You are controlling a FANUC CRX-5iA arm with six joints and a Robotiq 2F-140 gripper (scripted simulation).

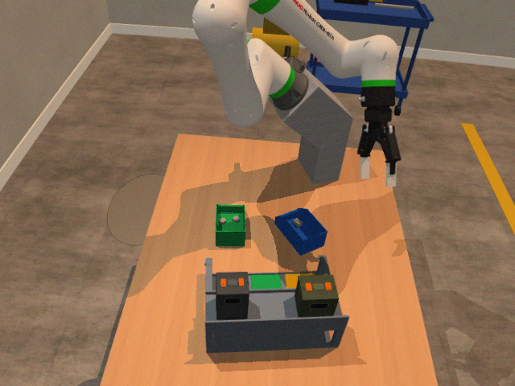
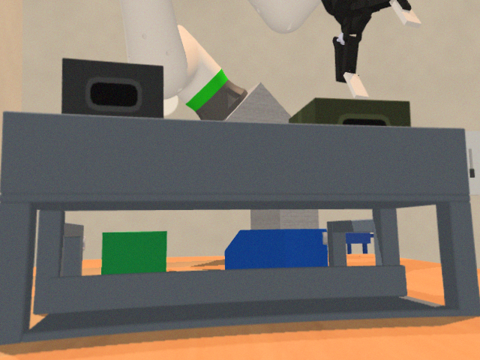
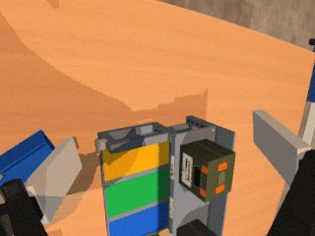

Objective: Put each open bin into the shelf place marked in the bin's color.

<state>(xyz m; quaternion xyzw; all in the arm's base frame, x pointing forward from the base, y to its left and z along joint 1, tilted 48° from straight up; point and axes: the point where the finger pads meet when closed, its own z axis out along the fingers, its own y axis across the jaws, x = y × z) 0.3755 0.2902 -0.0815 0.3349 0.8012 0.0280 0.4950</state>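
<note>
The green bin (image 1: 229, 238) (image 2: 133, 252) stands level on the table with two grey parts in it. The blue bin (image 1: 314, 242) (image 2: 277, 250) (image 3: 24, 158) stands on the table, turned at an angle, with a grey part (image 1: 297, 222) visible inside. The shelf (image 1: 274, 335) (image 2: 232, 158) has a green mark (image 1: 265, 281) (image 3: 138, 193), a yellow mark (image 1: 290, 281) (image 3: 135, 162) and a blue mark (image 3: 140, 223); the blue one is hidden in the top view. My gripper (image 1: 377, 172) (image 2: 382, 50) is open and empty, high over the table's far right side, away from both bins.
A black box (image 1: 232, 305) (image 2: 112, 91) and an olive box (image 1: 317, 303) (image 2: 360, 110) (image 3: 207, 169) stand on the shelf's upper board, beside the marked row. Uprights rise at the row's ends. The arm's grey pedestal (image 1: 320, 145) is behind the bins. A blue cart (image 1: 353, 80) stands beyond the table.
</note>
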